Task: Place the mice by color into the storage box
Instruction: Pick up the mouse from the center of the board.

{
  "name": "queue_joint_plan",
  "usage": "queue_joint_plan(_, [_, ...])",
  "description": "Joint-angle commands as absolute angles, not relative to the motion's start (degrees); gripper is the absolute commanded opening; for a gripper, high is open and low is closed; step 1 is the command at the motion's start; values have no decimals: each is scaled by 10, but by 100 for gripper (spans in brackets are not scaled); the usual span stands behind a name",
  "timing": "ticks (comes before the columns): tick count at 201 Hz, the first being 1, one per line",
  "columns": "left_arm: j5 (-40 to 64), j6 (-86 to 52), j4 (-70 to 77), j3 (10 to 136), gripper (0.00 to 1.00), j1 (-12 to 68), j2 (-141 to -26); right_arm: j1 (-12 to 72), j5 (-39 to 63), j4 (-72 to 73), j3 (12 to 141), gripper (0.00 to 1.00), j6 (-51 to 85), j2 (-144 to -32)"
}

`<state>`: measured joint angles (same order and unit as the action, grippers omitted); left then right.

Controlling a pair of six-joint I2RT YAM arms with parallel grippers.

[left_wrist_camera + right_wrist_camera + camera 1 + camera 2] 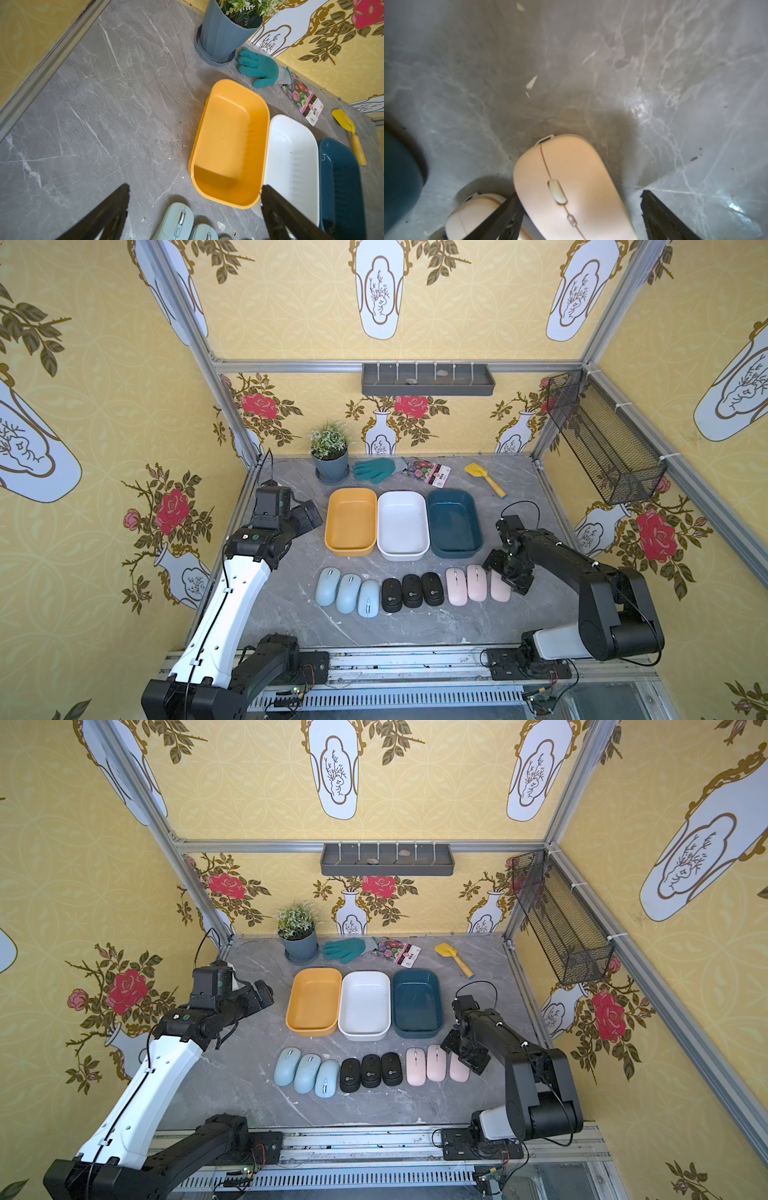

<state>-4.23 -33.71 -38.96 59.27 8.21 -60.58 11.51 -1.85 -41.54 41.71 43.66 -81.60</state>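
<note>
Nine mice lie in a row on the grey table in both top views: three light blue mice (348, 593), three black mice (412, 591) and three pale pink mice (476, 583). Behind them stand three empty storage boxes: yellow (351, 490), white (402, 493) and dark blue (451, 491). My right gripper (509, 576) is down over the rightmost pink mouse (566, 162), open, its jaws straddling it. One finger (508, 214) stands between this mouse and the neighbouring pink mouse (475, 209); the other finger is apart from it. My left gripper (307, 514) hangs open and empty, left of the yellow box (268, 116).
At the back of the table are a potted plant (330, 456), a green glove (376, 470), a seed packet (430, 472) and a yellow trowel (484, 477). A grey shelf (428, 379) and a wire basket (602, 439) hang on the walls.
</note>
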Motion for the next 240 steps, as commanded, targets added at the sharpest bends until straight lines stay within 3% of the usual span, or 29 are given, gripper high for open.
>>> queue_joint_plan(1, [-44, -339, -383, 596, 100, 83, -613, 103, -26, -405, 420, 89, 429, -821])
queue_joint_plan(82, [-50, -342, -379, 599, 100, 83, -621, 112, -26, -383, 410, 83, 436, -856])
queue_joint_plan(111, [-51, -342, -381, 597, 100, 82, -618, 113, -26, -374, 401, 70, 440, -859])
queue_joint_plan(149, [-51, -342, -381, 596, 100, 82, -615, 114, -30, -379, 403, 46, 442, -850])
queue_joint_plan(240, [-49, -345, -382, 590, 100, 83, -609, 124, -51, -435, 441, 47, 442, -799])
